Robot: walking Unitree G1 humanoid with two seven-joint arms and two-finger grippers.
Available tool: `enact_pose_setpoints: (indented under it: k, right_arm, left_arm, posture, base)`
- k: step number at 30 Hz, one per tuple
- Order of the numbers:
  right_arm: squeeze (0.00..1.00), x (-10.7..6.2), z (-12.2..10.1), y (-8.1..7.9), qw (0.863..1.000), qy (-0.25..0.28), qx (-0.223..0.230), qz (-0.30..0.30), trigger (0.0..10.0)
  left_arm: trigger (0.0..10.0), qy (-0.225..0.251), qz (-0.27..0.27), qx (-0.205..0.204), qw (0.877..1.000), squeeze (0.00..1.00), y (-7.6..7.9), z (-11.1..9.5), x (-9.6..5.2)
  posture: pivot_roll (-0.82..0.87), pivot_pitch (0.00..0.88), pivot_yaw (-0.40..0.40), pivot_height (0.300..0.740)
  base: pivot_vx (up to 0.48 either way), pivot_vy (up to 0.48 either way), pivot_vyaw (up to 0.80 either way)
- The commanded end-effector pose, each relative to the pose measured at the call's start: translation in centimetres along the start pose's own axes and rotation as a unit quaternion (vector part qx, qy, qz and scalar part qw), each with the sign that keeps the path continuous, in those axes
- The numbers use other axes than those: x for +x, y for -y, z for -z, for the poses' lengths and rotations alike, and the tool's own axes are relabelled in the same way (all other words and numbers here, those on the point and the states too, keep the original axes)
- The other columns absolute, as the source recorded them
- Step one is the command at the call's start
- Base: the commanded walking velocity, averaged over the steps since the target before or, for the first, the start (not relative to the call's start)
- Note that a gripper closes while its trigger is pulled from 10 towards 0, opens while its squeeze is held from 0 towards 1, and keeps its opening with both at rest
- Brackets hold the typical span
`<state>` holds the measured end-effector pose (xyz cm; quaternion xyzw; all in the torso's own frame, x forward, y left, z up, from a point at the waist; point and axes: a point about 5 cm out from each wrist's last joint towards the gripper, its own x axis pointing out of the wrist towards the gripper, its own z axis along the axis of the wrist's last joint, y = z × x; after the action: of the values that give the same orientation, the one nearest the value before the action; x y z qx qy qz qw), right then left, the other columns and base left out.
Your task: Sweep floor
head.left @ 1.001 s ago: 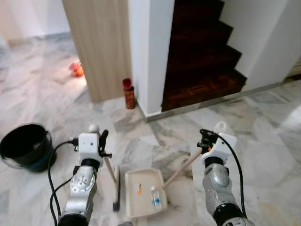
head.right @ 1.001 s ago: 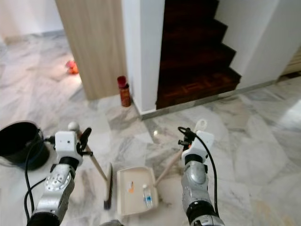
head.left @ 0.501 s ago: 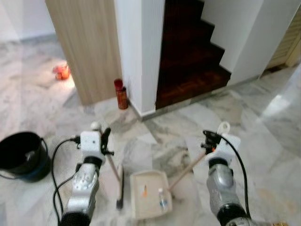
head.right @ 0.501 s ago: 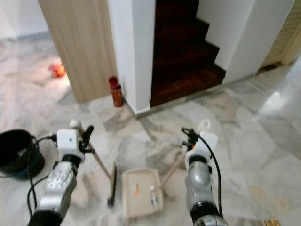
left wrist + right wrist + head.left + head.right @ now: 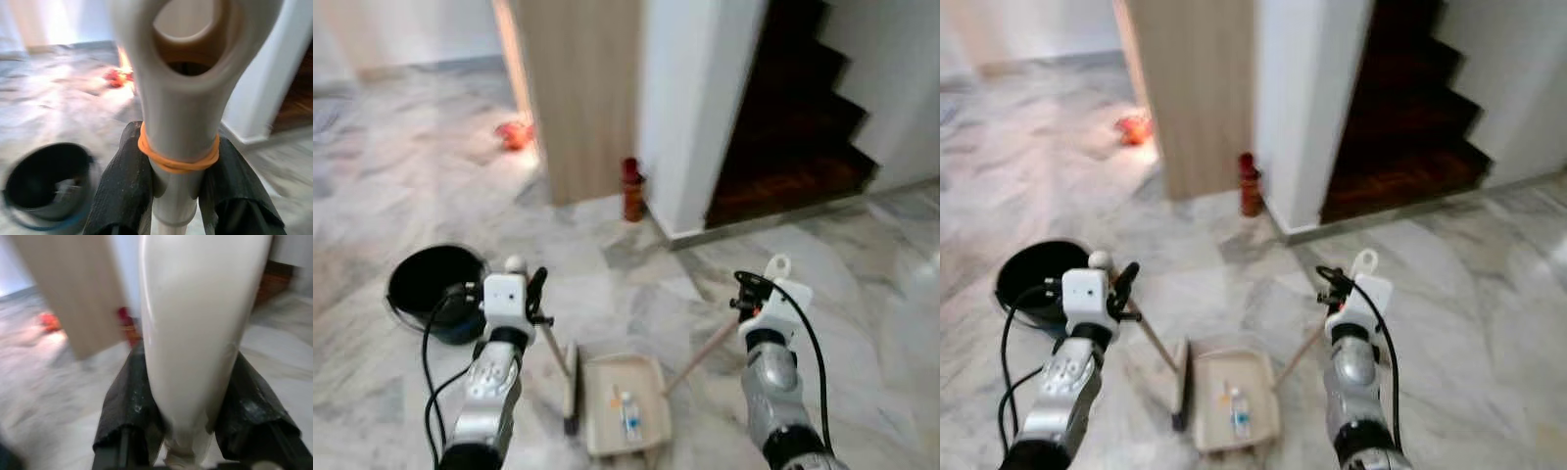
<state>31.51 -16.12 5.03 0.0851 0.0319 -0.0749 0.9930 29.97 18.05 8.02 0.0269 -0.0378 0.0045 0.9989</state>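
Your cream plastic dustpan [image 5: 625, 416] lies flat on the grey-veined marble floor [image 5: 636, 294], near and between your 2 arms, its long wooden handle [image 5: 700, 345] rising up and to the right. To its left, the short broom [image 5: 570, 384] stands with its dark brush head on the floor just beside the pan, long axis running near to far, and its stick [image 5: 548, 343] leaning up and to the left.

Your left gripper [image 5: 172, 193] is clenched on the broom's cream looped handle end [image 5: 188, 78], both black fingers [image 5: 124, 186] pressed against it just below an orange rubber band [image 5: 176, 157]. Your right gripper [image 5: 188, 418] is clamped on the dustpan's smooth cream grip [image 5: 200, 323].

Inside the pan you have a small clear bottle [image 5: 628, 416] and a small orange scrap [image 5: 614, 397]. A round black bucket [image 5: 435, 289] sits on the floor to the far left; its contents cannot be made out.
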Motion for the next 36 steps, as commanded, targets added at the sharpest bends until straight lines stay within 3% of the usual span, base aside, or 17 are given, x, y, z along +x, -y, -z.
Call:
enact_pose_setpoints:
  k: [1,36]
  right_arm:
    - [0.0,0.52,-1.17,-0.36,0.999,0.026,0.02,-0.002,10.0]
    - [0.0,0.53,-0.93,-0.59,1.0,0.018,0.022,-0.003,10.0]
  left_arm:
    - [10.0,0.022,0.0,0.009,1.0,0.0,0.01,-0.93,0.43]
    - [10.0,0.021,0.002,0.013,1.0,0.0,-0.12,-1.04,0.61]
  posture:
    - [0.13,0.0,-0.004,0.74]
    - [0.14,0.0,0.0,0.74]
  base:
    - [0.0,0.341,0.52]
    - [0.0,0.339,0.02]
